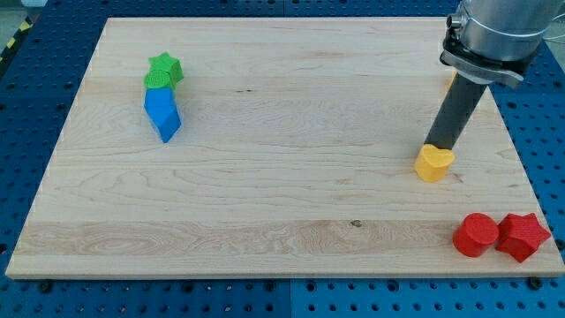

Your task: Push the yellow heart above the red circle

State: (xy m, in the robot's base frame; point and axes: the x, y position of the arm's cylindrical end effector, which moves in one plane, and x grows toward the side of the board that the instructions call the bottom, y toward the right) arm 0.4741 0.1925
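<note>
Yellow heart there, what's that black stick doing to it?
My tip is touching the top edge of the yellow heart, ready to push it across the wooden board. The red circle sits lower, toward the view's right, beside a red star. The heart isn't straight above the circle yet.

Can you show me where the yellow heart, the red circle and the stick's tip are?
Yellow heart-shaped block (434, 163), camera view: middle of its top face.
Red circle-shaped block (476, 234), camera view: middle of its top.
My tip (433, 145), camera view: rod's very end, touching the heart's upper edge.
</note>
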